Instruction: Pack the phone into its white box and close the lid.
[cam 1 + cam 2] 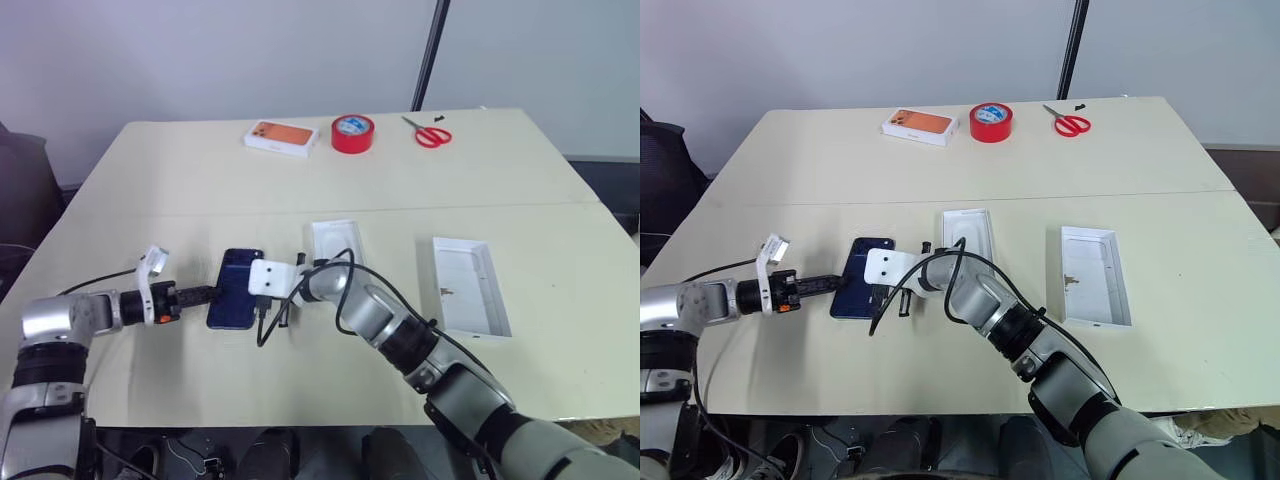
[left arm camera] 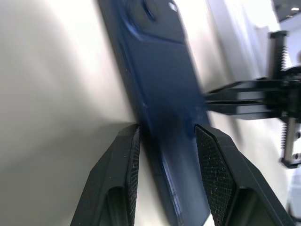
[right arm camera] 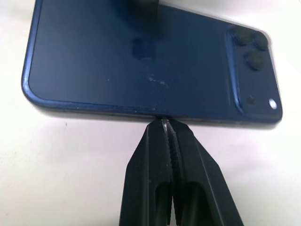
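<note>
Phone (image 1: 237, 288) lies flat on the table (image 1: 150, 200) beside the white box (image 1: 333, 247), thin, stiff and slippery, so the half-open left gripper (image 2: 167, 136) should pinch its long edges while the right gripper (image 3: 165, 123), pressed together, steadies its side.

Head pair looks down on the table (image 1: 520, 200); wrist views (close) share the phone (image 3: 141, 61).

Phone, box, lid on table

Navy phone (image 1: 235, 288) lies back up, just left of white box (image 1: 331, 243); lid (image 1: 468, 284) open-side up, well right of box.
</note>
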`<state>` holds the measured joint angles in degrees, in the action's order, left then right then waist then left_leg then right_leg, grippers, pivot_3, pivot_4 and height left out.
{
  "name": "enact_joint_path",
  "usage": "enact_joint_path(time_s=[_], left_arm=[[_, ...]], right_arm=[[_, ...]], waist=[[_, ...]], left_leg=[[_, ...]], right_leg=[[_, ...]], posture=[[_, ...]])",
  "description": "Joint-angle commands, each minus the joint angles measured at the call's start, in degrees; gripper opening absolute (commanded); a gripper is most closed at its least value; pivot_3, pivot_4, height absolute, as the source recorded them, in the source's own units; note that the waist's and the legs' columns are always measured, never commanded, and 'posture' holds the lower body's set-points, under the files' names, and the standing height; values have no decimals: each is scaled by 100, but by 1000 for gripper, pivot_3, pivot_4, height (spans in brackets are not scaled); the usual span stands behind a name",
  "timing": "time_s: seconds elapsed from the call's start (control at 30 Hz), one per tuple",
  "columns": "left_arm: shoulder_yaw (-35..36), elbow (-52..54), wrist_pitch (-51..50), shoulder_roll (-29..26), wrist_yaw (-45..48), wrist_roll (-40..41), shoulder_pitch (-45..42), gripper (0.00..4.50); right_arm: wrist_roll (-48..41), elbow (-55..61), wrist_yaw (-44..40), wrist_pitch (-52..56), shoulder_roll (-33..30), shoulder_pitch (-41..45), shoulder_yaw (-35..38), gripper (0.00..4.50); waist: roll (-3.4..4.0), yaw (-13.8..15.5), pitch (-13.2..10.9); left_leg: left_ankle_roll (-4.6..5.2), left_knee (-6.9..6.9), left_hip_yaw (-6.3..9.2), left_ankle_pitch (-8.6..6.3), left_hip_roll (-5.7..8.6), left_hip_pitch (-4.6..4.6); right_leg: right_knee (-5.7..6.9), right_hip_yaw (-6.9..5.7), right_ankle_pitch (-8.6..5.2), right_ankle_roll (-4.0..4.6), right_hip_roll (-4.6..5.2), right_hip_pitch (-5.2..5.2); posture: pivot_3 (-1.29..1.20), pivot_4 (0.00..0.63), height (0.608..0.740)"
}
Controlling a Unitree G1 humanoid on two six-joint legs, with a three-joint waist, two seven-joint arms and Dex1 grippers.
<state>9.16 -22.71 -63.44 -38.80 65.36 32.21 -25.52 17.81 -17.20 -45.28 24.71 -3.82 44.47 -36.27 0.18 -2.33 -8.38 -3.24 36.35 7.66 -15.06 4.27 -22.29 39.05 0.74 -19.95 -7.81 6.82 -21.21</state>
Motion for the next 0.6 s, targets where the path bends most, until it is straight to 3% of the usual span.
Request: enact_joint_path(time_s=[0.03,0.4,0.47,0.57,0.6], left_arm=[[-478,95,-266,179,116,87,149,1923],[-187,-369,-118,50,-3,111,-22,1923],[-184,-394,-116,-21,47,140,7,1382],[-188,-401,-207,-132,114,205,31,80],[-212,-389,-204,-169,137,206,47,35]], right_arm=[[31,74,8,-21,67,-36,-63,136],[67,113,56,-38,-13,-115,-71,136],[67,117,56,-39,-20,-122,-71,86],[64,127,55,-34,-20,-129,-70,86],[73,125,60,-44,-24,-129,-75,86]], waist=[[-2,-26,0],[-3,-40,0],[-4,-50,-1],[-7,-92,0],[-8,-115,0]], left_leg=[[0,-1,0,0,-1,0],[-4,-7,-4,2,-8,-1],[-4,-7,-4,2,-8,-1],[-4,-10,-4,3,-11,-1],[-5,-11,-4,3,-12,-1]], right_leg=[[0,0,0,0,-1,-1],[-3,0,0,0,-4,-8],[-3,0,0,0,-4,-9],[-3,0,0,0,-7,-11],[-3,0,0,0,-7,-12]], posture=[[0,150,740],[0,150,740],[0,150,740],[0,150,740],[0,150,740]])
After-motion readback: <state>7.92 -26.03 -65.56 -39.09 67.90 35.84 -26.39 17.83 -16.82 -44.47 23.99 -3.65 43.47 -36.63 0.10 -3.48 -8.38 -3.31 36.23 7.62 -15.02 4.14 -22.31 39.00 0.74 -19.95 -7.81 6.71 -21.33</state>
